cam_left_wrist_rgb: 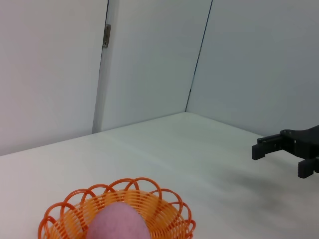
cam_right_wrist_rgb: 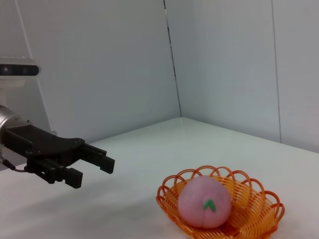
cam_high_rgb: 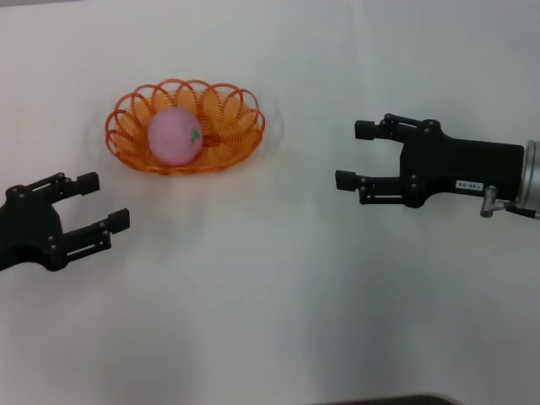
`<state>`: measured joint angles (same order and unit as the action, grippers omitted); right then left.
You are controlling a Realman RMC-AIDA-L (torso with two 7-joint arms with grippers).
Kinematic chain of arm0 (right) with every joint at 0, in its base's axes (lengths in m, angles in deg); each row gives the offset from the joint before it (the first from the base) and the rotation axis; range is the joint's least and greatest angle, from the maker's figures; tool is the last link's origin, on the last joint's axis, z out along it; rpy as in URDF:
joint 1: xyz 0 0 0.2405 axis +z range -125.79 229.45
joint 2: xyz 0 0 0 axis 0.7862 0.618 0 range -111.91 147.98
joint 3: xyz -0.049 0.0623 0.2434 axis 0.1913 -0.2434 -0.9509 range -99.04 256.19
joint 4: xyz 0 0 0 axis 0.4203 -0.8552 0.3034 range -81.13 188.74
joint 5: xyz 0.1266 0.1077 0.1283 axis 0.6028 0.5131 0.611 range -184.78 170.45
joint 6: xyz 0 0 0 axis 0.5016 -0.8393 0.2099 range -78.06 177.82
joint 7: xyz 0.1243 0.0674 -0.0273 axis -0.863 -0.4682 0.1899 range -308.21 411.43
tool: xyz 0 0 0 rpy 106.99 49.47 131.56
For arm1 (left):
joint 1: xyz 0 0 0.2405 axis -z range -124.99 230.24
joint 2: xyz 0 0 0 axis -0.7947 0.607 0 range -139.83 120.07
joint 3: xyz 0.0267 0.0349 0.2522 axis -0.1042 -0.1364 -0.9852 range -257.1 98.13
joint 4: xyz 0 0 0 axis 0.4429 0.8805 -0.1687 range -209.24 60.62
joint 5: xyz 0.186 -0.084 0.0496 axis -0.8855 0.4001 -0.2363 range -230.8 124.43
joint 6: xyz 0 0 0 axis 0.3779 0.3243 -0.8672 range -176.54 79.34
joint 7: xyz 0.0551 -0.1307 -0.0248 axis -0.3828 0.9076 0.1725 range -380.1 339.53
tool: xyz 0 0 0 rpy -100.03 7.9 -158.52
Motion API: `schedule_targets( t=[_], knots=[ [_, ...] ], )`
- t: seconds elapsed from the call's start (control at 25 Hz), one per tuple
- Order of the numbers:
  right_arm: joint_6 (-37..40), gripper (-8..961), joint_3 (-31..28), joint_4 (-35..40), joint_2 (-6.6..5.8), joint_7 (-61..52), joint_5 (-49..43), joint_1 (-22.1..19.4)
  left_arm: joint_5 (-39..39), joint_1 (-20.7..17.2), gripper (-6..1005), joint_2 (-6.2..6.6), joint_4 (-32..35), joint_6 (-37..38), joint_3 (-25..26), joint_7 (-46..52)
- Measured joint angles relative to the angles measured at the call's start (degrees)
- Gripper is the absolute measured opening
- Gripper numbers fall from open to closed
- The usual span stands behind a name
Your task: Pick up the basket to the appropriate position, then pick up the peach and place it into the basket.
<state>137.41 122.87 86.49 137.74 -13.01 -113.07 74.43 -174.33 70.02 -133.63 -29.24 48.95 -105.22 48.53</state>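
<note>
The orange wire basket [cam_high_rgb: 234, 118] stands on the white table at the far left of centre. The pink peach [cam_high_rgb: 174, 136] lies inside it, green stem mark toward the right. My left gripper [cam_high_rgb: 102, 201] is open and empty, near and left of the basket. My right gripper [cam_high_rgb: 354, 154] is open and empty, to the right of the basket, fingers pointing toward it. The basket [cam_right_wrist_rgb: 249, 199] and peach [cam_right_wrist_rgb: 204, 201] show in the right wrist view with the left gripper [cam_right_wrist_rgb: 97, 169] beyond. The left wrist view shows the basket [cam_left_wrist_rgb: 164, 211], the peach's top [cam_left_wrist_rgb: 119, 224] and the right gripper [cam_left_wrist_rgb: 279, 157].
The white table [cam_high_rgb: 278, 278] stretches around the basket with nothing else on it. Pale grey wall panels [cam_left_wrist_rgb: 149, 59] rise behind the table's far edge.
</note>
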Motion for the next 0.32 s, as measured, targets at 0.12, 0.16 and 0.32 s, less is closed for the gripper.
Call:
schedule_targets(
  t=[0.12, 0.16, 0.32],
  knots=[
    [0.01, 900, 0.00, -0.07, 0.00, 0.02, 0.00, 0.06, 0.02, 0.00, 737, 0.00, 0.00, 0.00, 0.00, 0.00],
    [0.01, 900, 0.00, -0.08, 0.00, 0.02, 0.00, 0.07, 0.03, 0.00, 737, 0.00, 0.00, 0.00, 0.00, 0.00],
    [0.01, 900, -0.07, -0.13, 0.00, 0.03, 0.00, 0.08, 0.03, 0.00, 737, 0.00, 0.01, 0.00, -0.01, 0.00]
  ],
)
